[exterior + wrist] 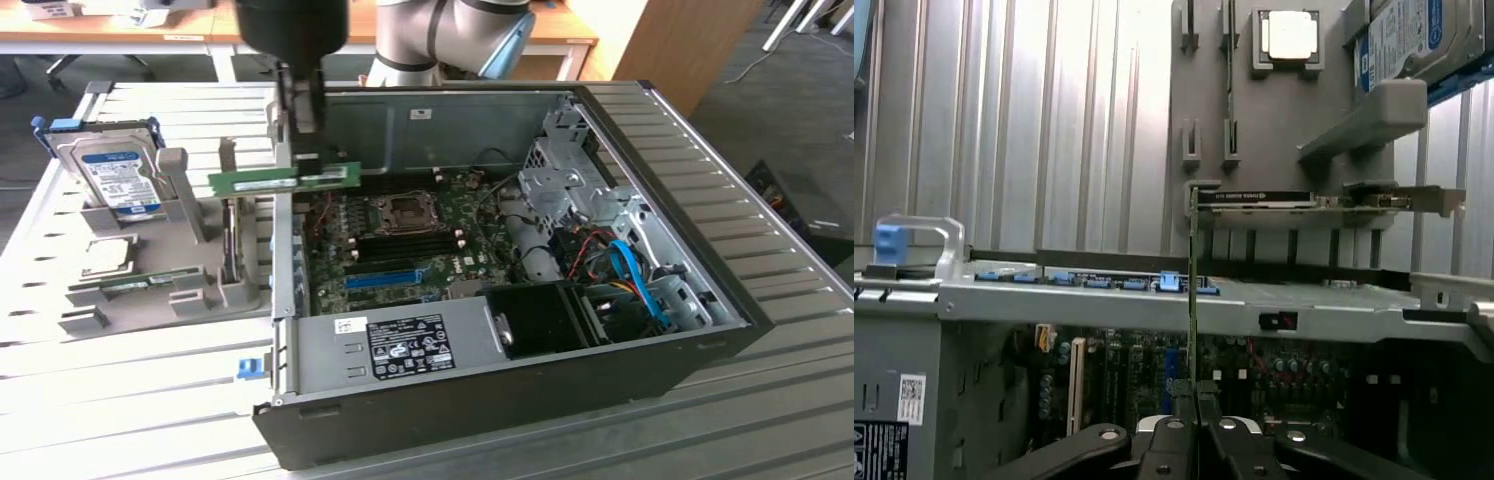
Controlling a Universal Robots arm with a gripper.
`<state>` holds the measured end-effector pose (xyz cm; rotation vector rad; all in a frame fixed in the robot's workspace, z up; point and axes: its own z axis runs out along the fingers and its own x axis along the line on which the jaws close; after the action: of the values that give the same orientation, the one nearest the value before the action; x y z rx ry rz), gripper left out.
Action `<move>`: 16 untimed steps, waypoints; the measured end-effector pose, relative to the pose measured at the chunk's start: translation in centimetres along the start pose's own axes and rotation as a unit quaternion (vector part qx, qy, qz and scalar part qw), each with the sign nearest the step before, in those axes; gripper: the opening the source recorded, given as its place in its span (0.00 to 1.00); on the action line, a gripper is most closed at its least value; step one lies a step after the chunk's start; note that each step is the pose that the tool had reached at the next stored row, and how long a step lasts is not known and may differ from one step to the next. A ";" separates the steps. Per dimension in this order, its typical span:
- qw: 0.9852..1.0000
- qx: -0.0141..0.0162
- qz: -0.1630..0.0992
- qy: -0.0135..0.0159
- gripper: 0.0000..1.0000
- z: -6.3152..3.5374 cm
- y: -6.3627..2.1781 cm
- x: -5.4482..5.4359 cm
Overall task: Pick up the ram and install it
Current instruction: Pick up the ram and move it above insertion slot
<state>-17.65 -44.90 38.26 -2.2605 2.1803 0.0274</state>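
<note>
The ram (267, 182) is a long green stick with a pale label, held level in the air over the open computer case's wall on the exterior view's left. My gripper (318, 160) comes down from above and is shut on the ram. In the wrist view the ram (1194, 300) shows edge-on as a thin line rising from between my fingers (1176, 432). The green motherboard (400, 240) with its dark memory slots (400, 247) lies below, inside the case.
A grey holder (174, 290) on the exterior view's left carries a blue-labelled hard drive (118, 178), a square silver processor (107, 255) and a card (1304, 200). The black case (534, 380) holds a fan shroud (541, 320), cables and a drive cage (574, 190).
</note>
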 end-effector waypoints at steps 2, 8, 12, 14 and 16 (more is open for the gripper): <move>1.000 0.000 0.000 0.000 0.12 0.00 -0.75 0.0; 1.000 0.000 0.000 0.000 0.12 -0.03 -2.97 0.1; 1.000 0.000 0.000 0.000 0.12 -0.05 -4.48 0.2; 1.000 0.000 0.000 0.000 0.12 -0.06 -5.22 0.2; 1.000 0.000 0.000 0.000 0.12 -0.07 -5.93 0.2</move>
<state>-11.72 -44.90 38.26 -2.2607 2.1801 0.0275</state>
